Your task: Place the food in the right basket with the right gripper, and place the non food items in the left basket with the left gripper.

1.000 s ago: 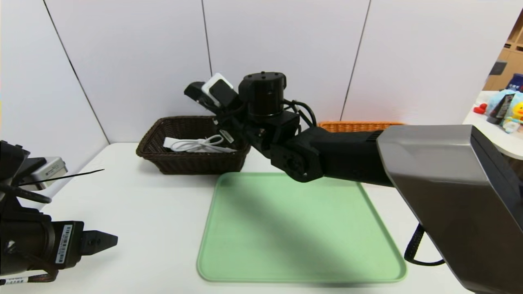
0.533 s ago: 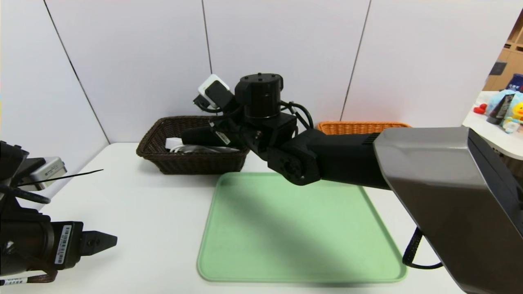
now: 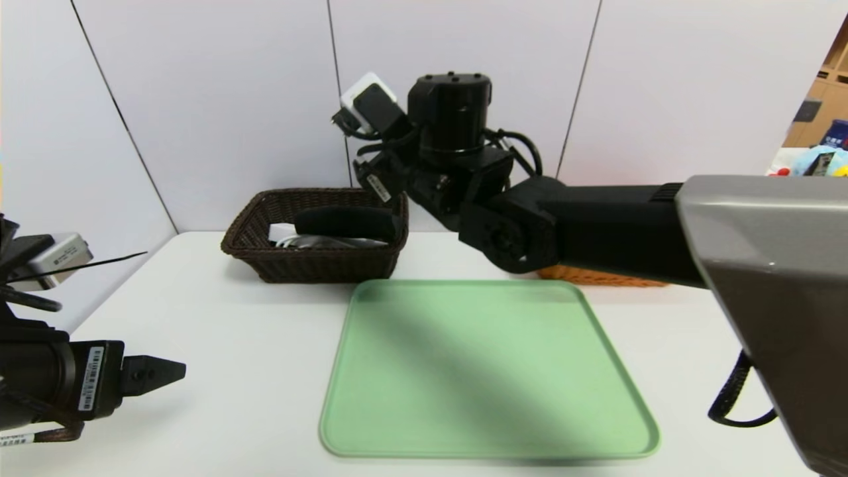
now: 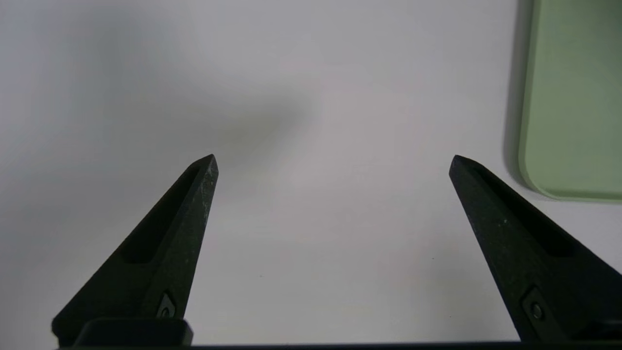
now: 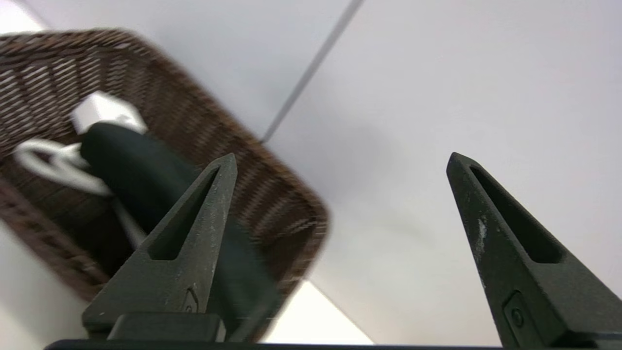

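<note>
so your right gripper (image 5: 342,158) is up by the dark basket (image 3: 318,268), upper left of the head view, fingers wide, nothing held. black case (image 3: 344,222) lies in there. left gripper (image 4: 331,158) hangs lower left, fingers wide too.

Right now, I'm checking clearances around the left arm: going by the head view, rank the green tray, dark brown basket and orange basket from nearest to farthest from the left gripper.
1. Green tray: nearest, to the right of the left gripper.
2. Dark brown basket: behind the tray, toward the left.
3. Orange basket: farthest, back right, partly hidden by the right arm.
</note>
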